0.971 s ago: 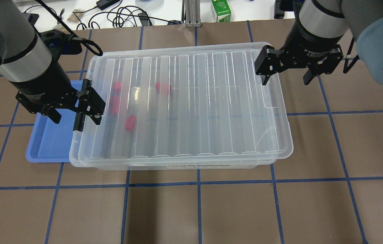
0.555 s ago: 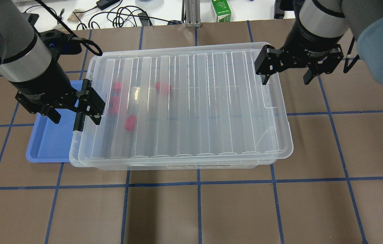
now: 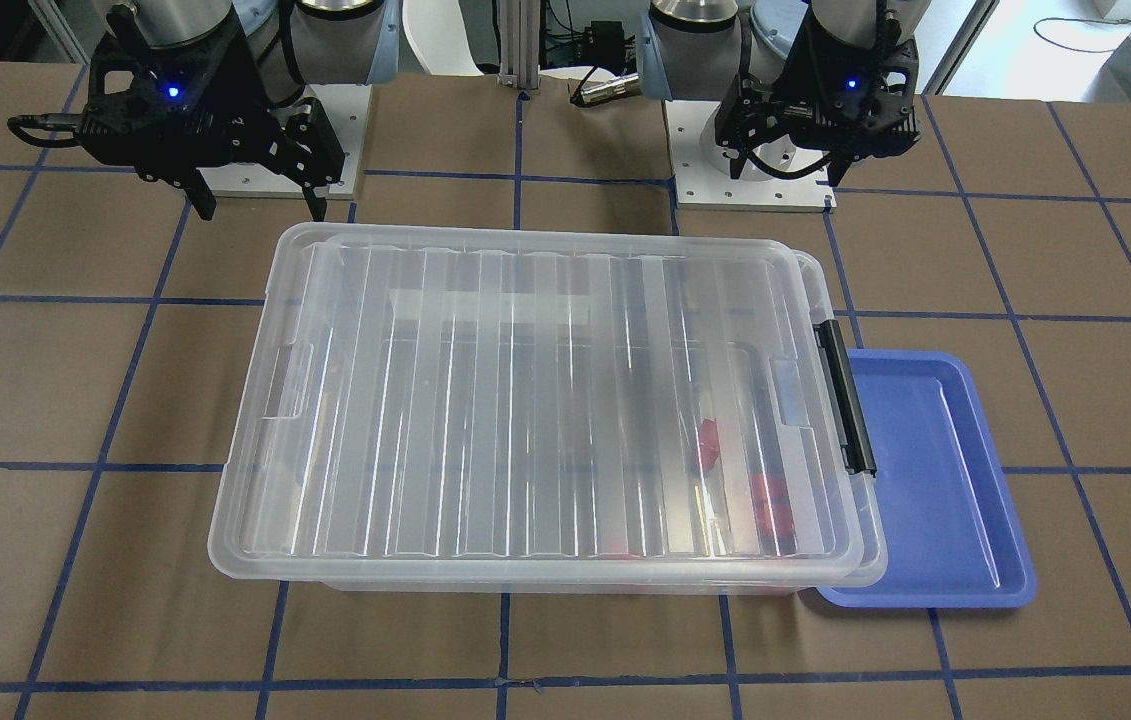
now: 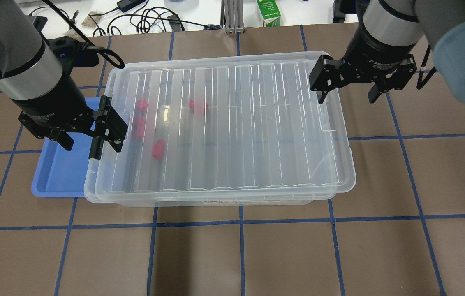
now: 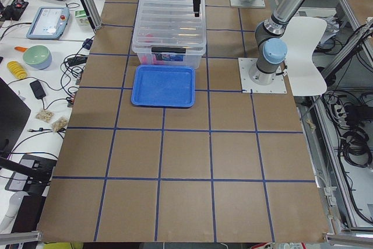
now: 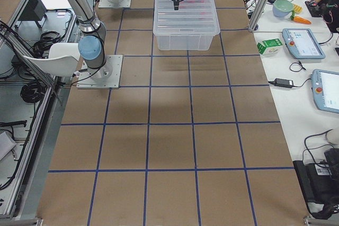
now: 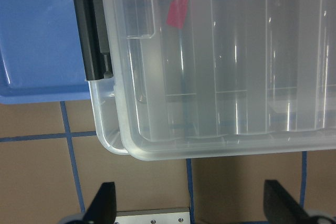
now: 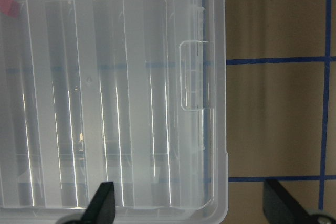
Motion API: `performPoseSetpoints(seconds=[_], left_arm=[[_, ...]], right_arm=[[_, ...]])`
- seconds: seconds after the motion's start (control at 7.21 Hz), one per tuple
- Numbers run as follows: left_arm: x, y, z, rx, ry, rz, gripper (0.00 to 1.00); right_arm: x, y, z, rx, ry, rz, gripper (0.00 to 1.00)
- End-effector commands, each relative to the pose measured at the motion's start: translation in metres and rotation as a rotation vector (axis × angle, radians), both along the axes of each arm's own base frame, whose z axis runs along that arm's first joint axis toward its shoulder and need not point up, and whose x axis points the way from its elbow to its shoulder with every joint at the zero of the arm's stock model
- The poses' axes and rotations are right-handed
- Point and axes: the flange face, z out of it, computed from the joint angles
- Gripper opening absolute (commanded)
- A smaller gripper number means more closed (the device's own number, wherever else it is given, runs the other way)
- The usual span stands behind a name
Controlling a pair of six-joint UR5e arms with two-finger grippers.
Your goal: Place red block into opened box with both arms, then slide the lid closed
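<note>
The clear box (image 4: 91,193) stands mid-table with the ribbed lid (image 4: 232,123) lying on it, shifted slightly toward the right end so the box rim shows at the left. Several red blocks (image 4: 158,149) lie inside near the left end and show through the lid (image 3: 525,400). My left gripper (image 4: 91,144) hangs open by the box's near left corner, holding nothing. My right gripper (image 4: 347,98) is open by the lid's near right corner, also holding nothing. In the left wrist view the box corner (image 7: 107,142) sticks out past the lid (image 7: 236,77).
A blue tray (image 4: 57,172) sits against the box's left end. Cables and a green carton (image 4: 268,13) lie on the bench beyond the far edge. Brown table with a blue tape grid spreads in front.
</note>
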Motion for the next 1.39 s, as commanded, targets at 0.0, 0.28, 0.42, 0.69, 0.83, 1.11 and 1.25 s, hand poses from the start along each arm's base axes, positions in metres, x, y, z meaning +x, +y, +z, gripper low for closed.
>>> performPoseSetpoints(seconds=[0.0, 0.28, 0.42, 0.69, 0.83, 1.11, 1.25], left_arm=[[-0.001, 0.0, -0.002, 0.005, 0.001, -0.002, 1.0], [0.0, 0.001, -0.008, 0.013, 0.003, 0.002, 1.0], [0.001, 0.001, -0.008, 0.013, 0.003, 0.003, 1.0], [0.0, 0.001, -0.009, 0.016, 0.003, 0.002, 1.0], [0.0, 0.001, -0.013, 0.022, 0.006, 0.003, 1.0], [0.0, 0.002, -0.013, 0.019, 0.006, 0.005, 1.0], [0.0, 0.002, -0.013, 0.019, 0.007, 0.002, 1.0]], right_arm=[[0.0, 0.0, 0.0, 0.001, 0.001, 0.0, 1.0], [0.0, 0.0, 0.0, 0.001, 0.0, 0.0, 1.0], [0.0, 0.0, -0.001, 0.003, 0.0, -0.001, 1.0], [0.0, 0.0, -0.001, 0.004, 0.001, 0.0, 1.0], [0.0, 0.001, -0.002, 0.006, 0.001, 0.0, 1.0], [0.0, 0.0, -0.002, 0.004, 0.001, -0.001, 1.0], [0.0, 0.001, -0.002, 0.006, 0.0, 0.0, 1.0]])
